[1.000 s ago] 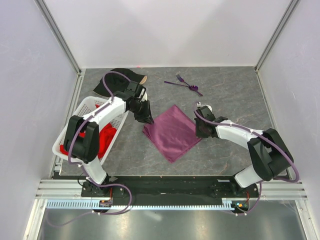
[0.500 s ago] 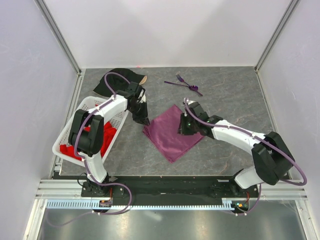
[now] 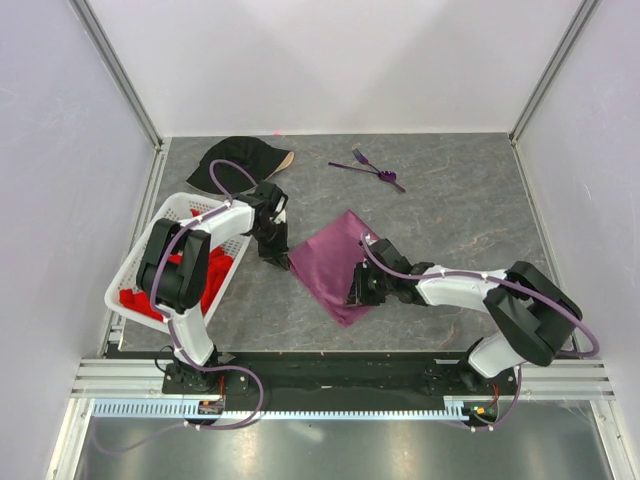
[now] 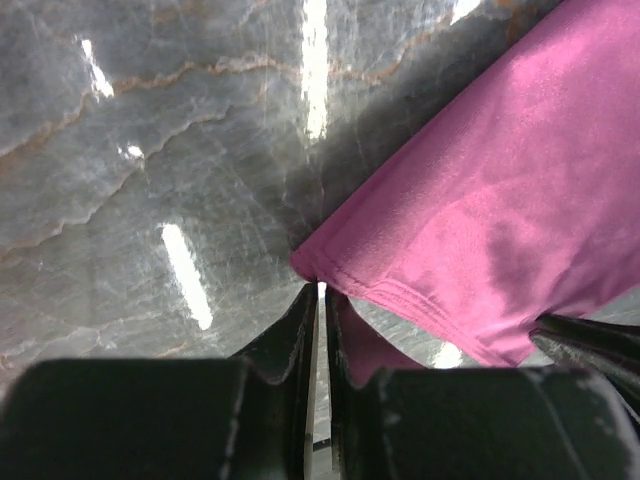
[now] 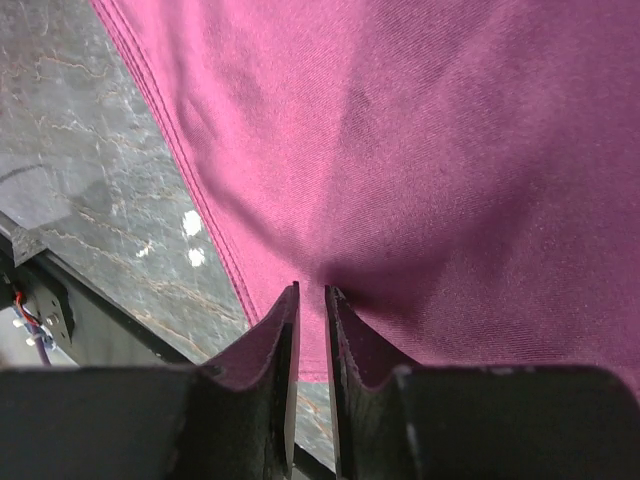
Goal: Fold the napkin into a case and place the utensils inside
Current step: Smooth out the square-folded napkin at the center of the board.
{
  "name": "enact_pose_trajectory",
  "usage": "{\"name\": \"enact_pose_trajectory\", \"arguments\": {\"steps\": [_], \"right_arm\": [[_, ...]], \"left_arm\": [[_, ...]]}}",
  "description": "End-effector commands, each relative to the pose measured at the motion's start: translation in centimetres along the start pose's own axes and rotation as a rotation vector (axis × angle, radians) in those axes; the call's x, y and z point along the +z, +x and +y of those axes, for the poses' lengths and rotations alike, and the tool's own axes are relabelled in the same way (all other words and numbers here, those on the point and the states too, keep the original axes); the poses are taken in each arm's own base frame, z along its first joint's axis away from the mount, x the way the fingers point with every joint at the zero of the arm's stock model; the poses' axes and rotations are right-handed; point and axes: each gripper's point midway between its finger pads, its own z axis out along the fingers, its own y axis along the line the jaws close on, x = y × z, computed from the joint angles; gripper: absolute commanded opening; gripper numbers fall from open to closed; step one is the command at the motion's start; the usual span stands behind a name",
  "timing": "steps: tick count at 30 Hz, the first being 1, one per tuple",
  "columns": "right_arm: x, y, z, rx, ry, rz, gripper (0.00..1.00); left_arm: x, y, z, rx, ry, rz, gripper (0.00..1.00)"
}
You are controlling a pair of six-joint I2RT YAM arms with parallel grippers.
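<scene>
The plum-purple napkin (image 3: 325, 262) lies mid-table, its right side hidden under my right gripper, so it looks narrower. My left gripper (image 3: 275, 257) sits at the cloth's left corner. In the left wrist view its jaws (image 4: 322, 292) stand almost together, pinching that corner of the napkin (image 4: 480, 210). My right gripper (image 3: 358, 292) rests on the cloth's near right edge. In the right wrist view its gripper (image 5: 311, 292) is nearly shut, resting on the flat napkin (image 5: 420, 130). The purple utensils (image 3: 368, 168) lie at the back, apart from both grippers.
A white lattice basket (image 3: 150, 262) holding red cloth stands at the left, close beside the left arm. A black cap (image 3: 232, 160) lies at the back left. Grey marbled table surface (image 3: 470, 200) surrounds the napkin.
My right gripper has travelled from the napkin's right corner toward the near left, sliding over the cloth. My left gripper has come down to the left corner and its jaws have narrowed.
</scene>
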Motion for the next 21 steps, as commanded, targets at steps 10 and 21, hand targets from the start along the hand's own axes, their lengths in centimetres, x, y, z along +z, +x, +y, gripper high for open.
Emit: {"name": "enact_pose_trajectory", "arguments": {"steps": [10,21], "right_arm": [[-6.5,-5.6,-9.9,-0.09,0.551,-0.184,0.22],[-8.2,-5.7,-7.0,0.149,0.4,-0.223,0.6]], "left_arm": [[-8.4,-2.5,-5.0,0.102,0.201,-0.213,0.39],[-5.1,-2.2,-7.0,0.084,0.295,-0.11,0.41]]}}
